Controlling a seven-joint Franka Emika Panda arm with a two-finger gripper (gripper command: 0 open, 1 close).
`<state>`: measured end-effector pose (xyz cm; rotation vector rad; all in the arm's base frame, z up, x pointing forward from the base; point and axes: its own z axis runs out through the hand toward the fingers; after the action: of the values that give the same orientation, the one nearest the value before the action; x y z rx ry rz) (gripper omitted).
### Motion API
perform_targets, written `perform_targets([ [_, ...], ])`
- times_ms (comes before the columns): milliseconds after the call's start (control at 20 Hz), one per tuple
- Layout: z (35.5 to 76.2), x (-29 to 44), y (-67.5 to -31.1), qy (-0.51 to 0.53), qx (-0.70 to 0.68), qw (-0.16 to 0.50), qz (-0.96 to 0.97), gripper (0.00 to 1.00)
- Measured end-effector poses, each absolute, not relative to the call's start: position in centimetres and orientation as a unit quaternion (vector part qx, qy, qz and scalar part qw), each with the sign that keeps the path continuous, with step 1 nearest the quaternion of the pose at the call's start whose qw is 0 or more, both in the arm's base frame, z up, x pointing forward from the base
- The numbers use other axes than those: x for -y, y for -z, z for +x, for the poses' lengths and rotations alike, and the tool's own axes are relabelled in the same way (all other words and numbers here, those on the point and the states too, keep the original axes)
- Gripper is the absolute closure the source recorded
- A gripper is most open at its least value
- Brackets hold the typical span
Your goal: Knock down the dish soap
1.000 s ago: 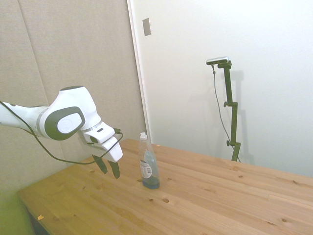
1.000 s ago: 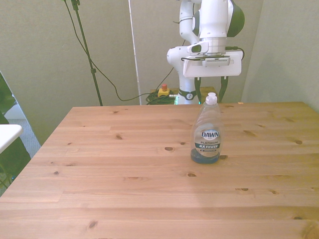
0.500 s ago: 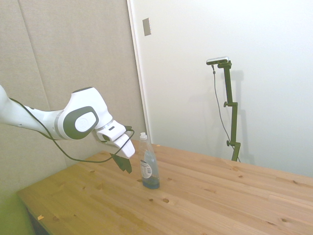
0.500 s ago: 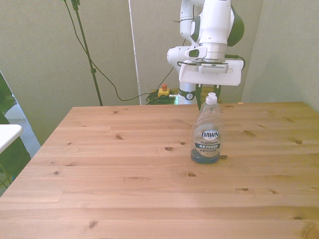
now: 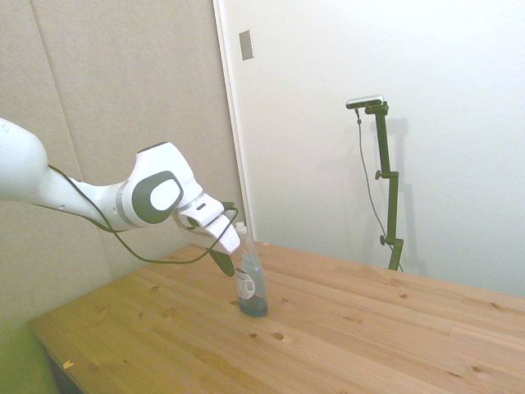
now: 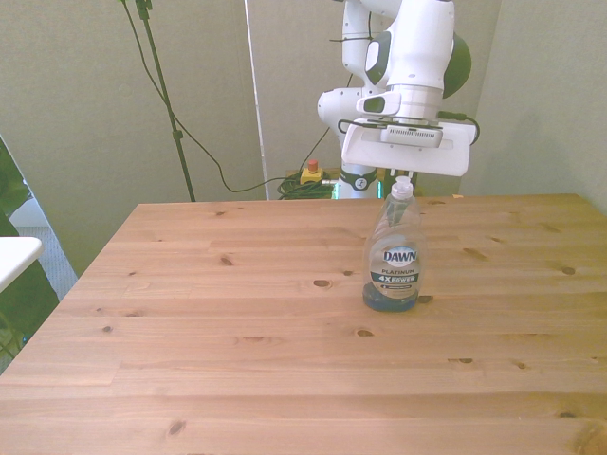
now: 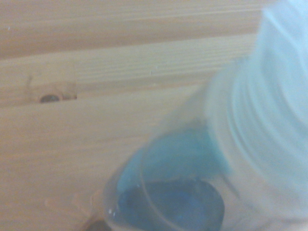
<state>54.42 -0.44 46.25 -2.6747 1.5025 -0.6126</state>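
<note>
The dish soap [image 5: 250, 287] stands upright on the wooden table [image 5: 344, 328], a slim clear bottle with blue liquid at the bottom, a white cap and a small label [image 6: 394, 261]. My gripper [image 5: 225, 264] is tilted down right behind the bottle's neck, close to its cap, with the white hand just above the cap in the front view [image 6: 399, 178]. The fingers appear open, set either side of the neck and mostly hidden. The wrist view shows the blurred cap [image 7: 269, 110] from very close, with blue liquid below it.
The table [image 6: 237, 332] stretches wide around the bottle on all sides. Behind its far edge are the robot base, cables and a red-and-yellow button [image 6: 309, 172]. A white object [image 6: 14, 251] sits off the table at the front view's left.
The arm has advanced toward the bottle and tilted further, bringing the gripper from well short of it to right at its neck. The bottle has stayed upright.
</note>
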Motion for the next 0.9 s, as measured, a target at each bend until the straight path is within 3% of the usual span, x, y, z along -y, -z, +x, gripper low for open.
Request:
perform_targets([
  [900, 67.6, 6.4, -47.7, 0.27, -0.545, 0.01, -0.794, 1.0],
])
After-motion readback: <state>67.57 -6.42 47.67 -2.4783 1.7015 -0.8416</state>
